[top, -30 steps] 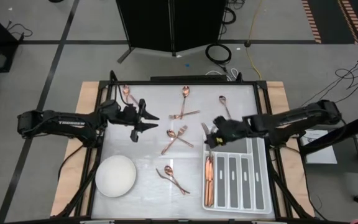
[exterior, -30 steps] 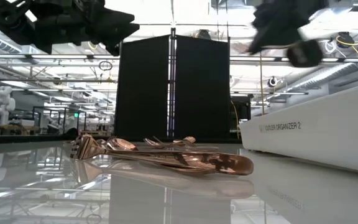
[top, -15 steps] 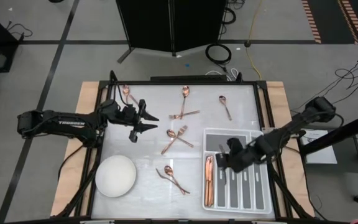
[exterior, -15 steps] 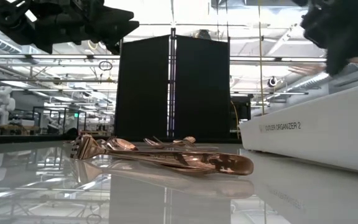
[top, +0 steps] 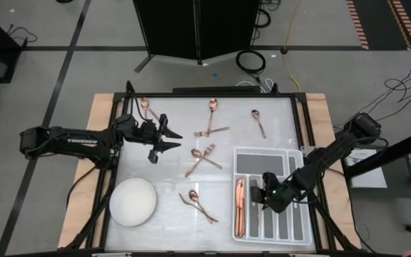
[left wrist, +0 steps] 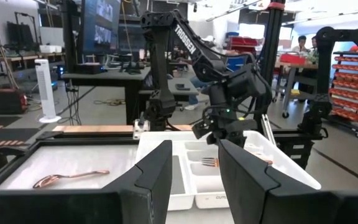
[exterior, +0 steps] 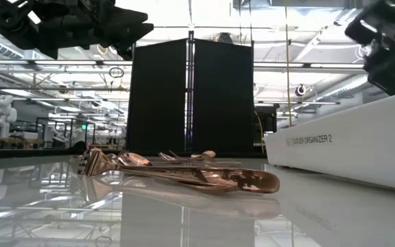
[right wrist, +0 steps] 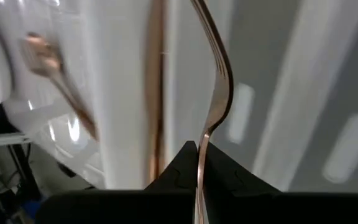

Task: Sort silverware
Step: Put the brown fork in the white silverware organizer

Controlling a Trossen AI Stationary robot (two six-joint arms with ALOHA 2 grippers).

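My right gripper (top: 265,193) hangs over the grey divided tray (top: 297,228), shut on a copper fork (right wrist: 219,81); the left wrist view shows its tines (left wrist: 210,162) above the tray. The tray's left compartment holds several copper pieces (top: 240,208). More silverware lies loose on the white table: a spoon (top: 146,108), a spoon and a fork (top: 210,120), a spoon (top: 258,123), a crossed pair (top: 203,158) and another pair (top: 198,205). My left gripper (top: 165,136) waits open, level, above the table's far left. My right gripper pinches the fork's handle (right wrist: 199,148) between its two fingers. The fingers slant down from the table's right side. The fork runs out ahead of the fingertips, seen edge-on, and is being lowered into one of the tray's compartments.
A white round bowl (top: 133,202) stands at the table's near left. The tray's other compartments (top: 282,207) look bare. A black frame rims the table, and a dark cabinet (top: 195,28) stands beyond the far edge.
My right gripper has swung from the tray's far left corner toward the table's near edge and down over the tray, rolling its wrist, with the fork still in it.
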